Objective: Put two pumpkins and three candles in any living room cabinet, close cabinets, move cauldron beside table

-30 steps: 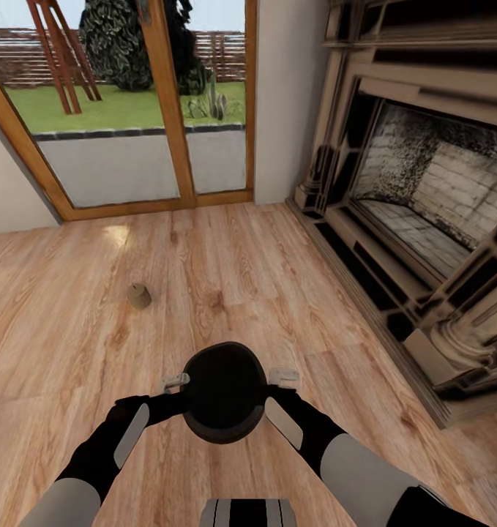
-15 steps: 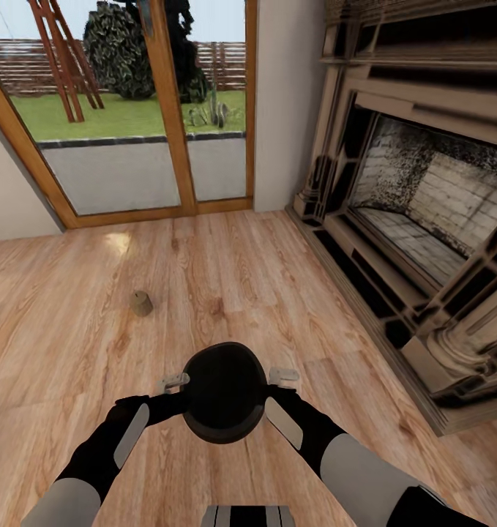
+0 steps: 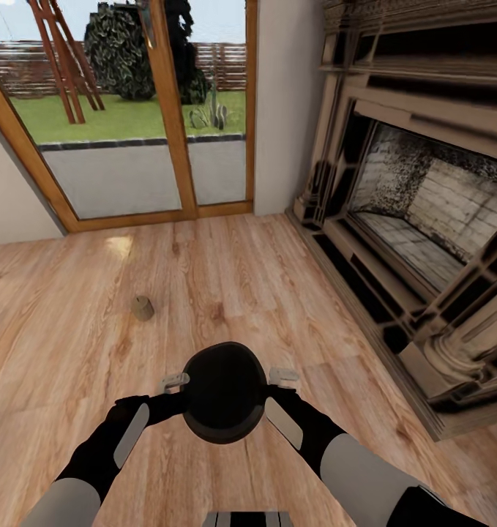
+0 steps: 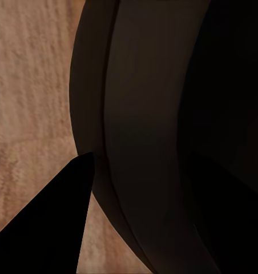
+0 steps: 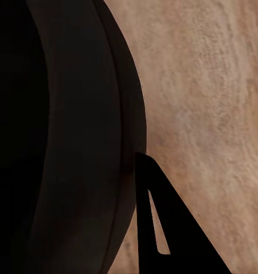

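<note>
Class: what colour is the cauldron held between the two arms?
Matte black; the cauldron shows best in the head view.

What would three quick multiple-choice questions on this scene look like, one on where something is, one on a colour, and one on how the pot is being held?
1. Where is the fireplace?
A. On the robot's right
B. On the robot's left
C. Straight behind the pot

2. What colour is the pot?
A. Orange
B. White
C. Black

3. How is the pot being held?
A. Resting alone on the floor
B. Held between both grippers
C. Hanging from one gripper only

Answers:
1. A, since the fireplace fills the right side of the head view.
2. C, since the round pot is matte black.
3. B, since the left gripper and right gripper sit against opposite sides of it, above the wooden floor.
</note>
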### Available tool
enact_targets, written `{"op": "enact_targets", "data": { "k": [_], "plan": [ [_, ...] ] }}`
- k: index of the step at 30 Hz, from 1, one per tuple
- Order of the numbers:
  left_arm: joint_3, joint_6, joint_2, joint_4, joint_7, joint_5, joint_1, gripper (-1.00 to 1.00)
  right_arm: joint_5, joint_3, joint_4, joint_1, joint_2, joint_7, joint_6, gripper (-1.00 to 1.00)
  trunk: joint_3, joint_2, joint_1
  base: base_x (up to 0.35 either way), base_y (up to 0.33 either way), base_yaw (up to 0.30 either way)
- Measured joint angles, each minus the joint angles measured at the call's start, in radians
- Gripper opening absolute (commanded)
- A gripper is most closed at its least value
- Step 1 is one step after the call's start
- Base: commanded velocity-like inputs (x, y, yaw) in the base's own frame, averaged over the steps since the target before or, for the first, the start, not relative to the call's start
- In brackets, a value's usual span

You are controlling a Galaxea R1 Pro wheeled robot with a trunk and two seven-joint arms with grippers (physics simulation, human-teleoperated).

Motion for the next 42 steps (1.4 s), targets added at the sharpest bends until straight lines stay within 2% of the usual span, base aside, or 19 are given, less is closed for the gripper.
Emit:
{"op": "enact_targets", "data": {
  "k": [31,42],
  "plan": [
    [0.0,0.003,0.002,-0.003,-0.002,-0.001,0.0,-1.0,-0.005,0.003,-0.003,0.0,0.0,-0.004,0.0,-1.0,0.003,0.007,-0.004,0.0,0.0,0.274],
    [-0.001,0.003,0.002,-0.003,-0.001,0.002,0.0,-1.0,-0.007,0.003,-0.004,0.0,0.0,-0.006,0.0,-1.0,0.003,0.007,-0.004,-0.141,0.0,0.29]
  ]
}}
